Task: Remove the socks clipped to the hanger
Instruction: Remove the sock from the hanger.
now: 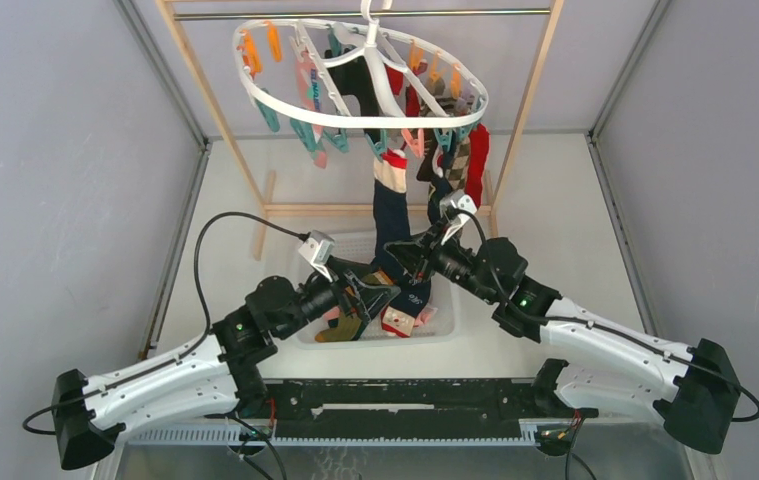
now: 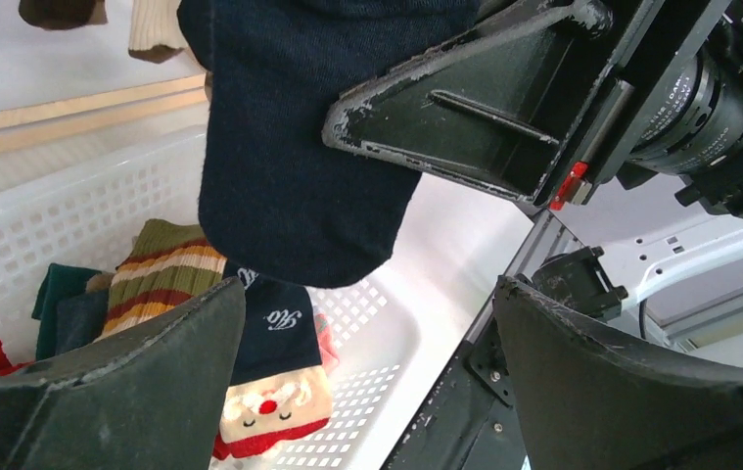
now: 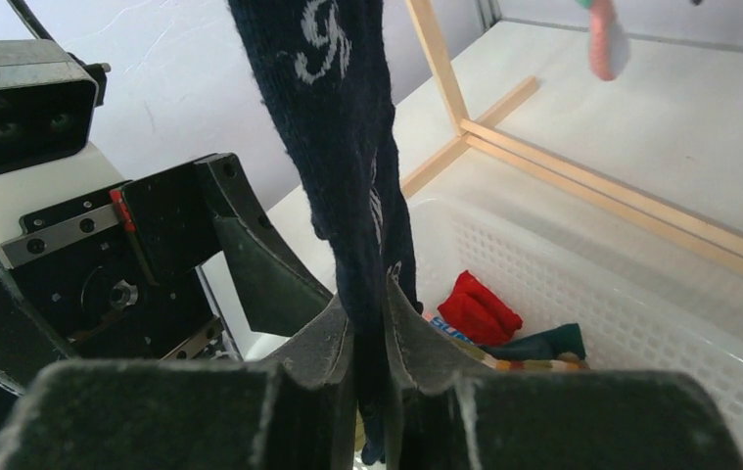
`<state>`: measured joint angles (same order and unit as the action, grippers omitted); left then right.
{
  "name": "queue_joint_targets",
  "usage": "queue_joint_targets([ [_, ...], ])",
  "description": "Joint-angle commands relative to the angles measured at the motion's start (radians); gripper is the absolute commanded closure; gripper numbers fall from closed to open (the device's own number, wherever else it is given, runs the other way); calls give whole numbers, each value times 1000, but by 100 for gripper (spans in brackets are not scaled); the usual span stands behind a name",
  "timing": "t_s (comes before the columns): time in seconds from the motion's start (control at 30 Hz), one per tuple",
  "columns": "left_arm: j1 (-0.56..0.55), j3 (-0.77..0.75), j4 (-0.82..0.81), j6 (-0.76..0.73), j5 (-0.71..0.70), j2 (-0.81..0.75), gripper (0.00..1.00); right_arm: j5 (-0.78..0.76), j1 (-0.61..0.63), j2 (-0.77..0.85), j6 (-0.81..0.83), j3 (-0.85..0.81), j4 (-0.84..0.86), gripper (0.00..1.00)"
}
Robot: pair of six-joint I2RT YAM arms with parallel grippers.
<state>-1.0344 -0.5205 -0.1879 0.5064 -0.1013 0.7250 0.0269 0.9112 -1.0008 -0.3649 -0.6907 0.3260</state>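
Firmly, the right gripper (image 3: 369,328) pinches the navy sock (image 3: 348,147) hanging from the hanger (image 1: 273,103); the left gripper (image 2: 367,294) gapes wide beside its toe.

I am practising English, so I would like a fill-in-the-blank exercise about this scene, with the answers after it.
1. The right end effector is shut on the navy sock; the left end effector is ___.
2. The Santa sock lies in a basket whose colour is ___.
3. The hanger hangs on a rack with posts made of ___.

Answers: open; white; wood.
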Motion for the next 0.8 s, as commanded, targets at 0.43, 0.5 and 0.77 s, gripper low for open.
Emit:
queue_joint_targets([
  [0.43, -9, -26, -89, -154, -87, 25, 0, -7, 48, 7, -5, -64, 31, 86],
  [0.5, -9, -27, -90, -171, -102, 35, 0, -8, 50, 8, -5, -66, 27, 87],
  [0.77, -10, -48, -112, -227, -124, 84, 0, -1, 58, 3, 0, -80, 12, 88],
])
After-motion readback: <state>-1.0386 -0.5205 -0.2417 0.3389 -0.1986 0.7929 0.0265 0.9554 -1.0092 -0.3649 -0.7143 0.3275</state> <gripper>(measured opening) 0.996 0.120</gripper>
